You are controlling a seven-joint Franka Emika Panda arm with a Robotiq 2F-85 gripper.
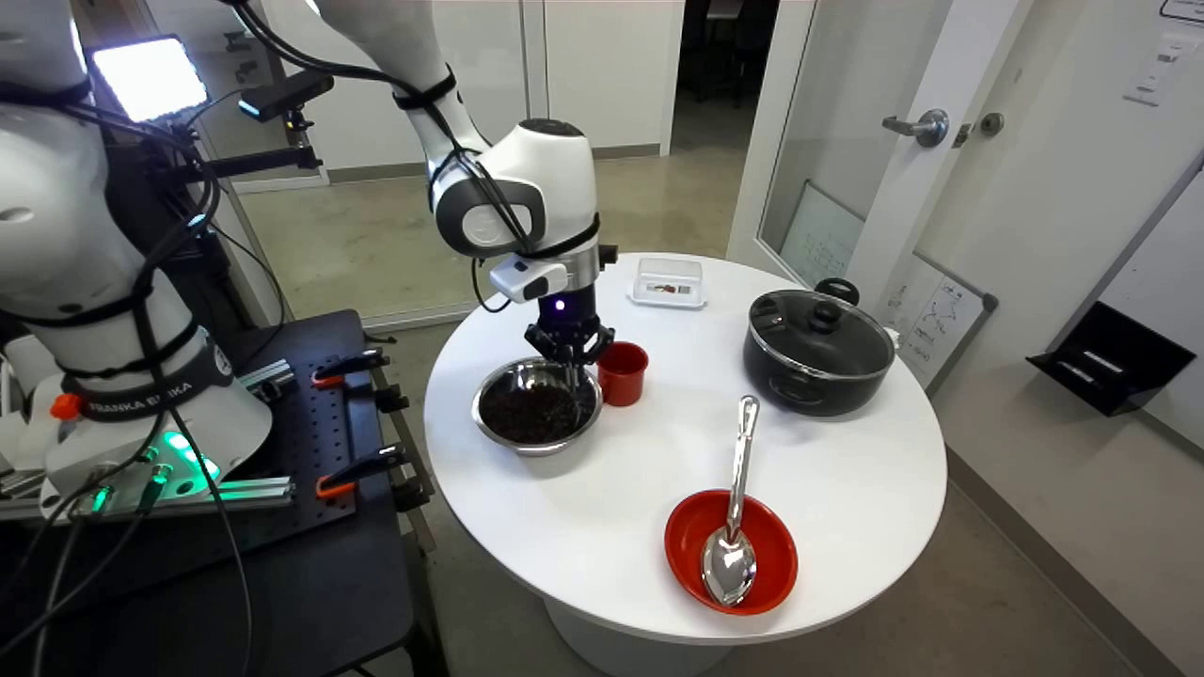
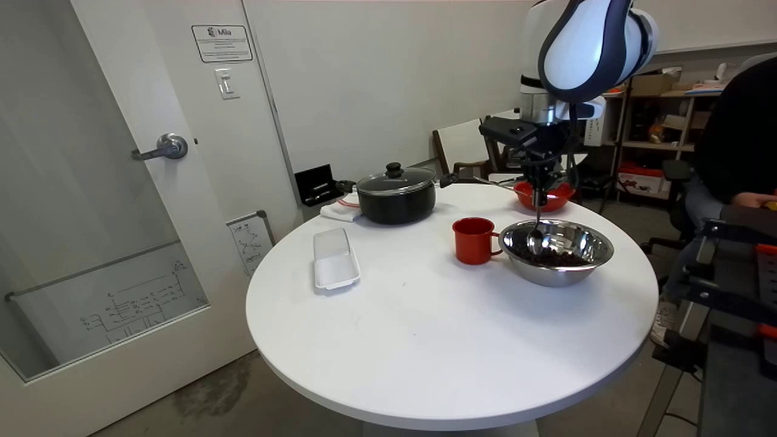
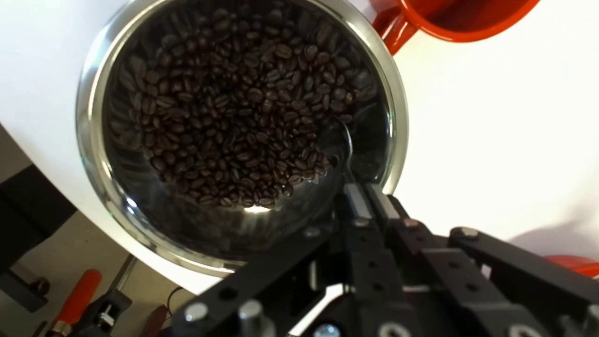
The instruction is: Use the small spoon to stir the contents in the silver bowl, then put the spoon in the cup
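The silver bowl [image 3: 86, 107] stands on the table with dark brown coffee beans [image 3: 234, 117] in it, heaped over most of its floor. My gripper [image 3: 370, 201] is above the bowl's edge on the cup's side, shut on the small spoon [image 3: 347, 140]. In an exterior view the spoon [image 2: 535, 241] hangs down from the fingers, its head low inside the bowl [image 2: 546, 277] at the beans' edge. Part of its handle is hidden between the fingers. Right beside the bowl stands the red cup [image 2: 472, 244], upright, its handle towards the bowl; it shows in both exterior views.
A red shallow dish [image 1: 682, 555] with a long silver spoon [image 1: 729, 569] lying across it is near the table's edge. A black lidded pot [image 1: 816, 357] and a clear-lidded white container [image 1: 667, 284] also stand on the white round table [image 1: 602, 527].
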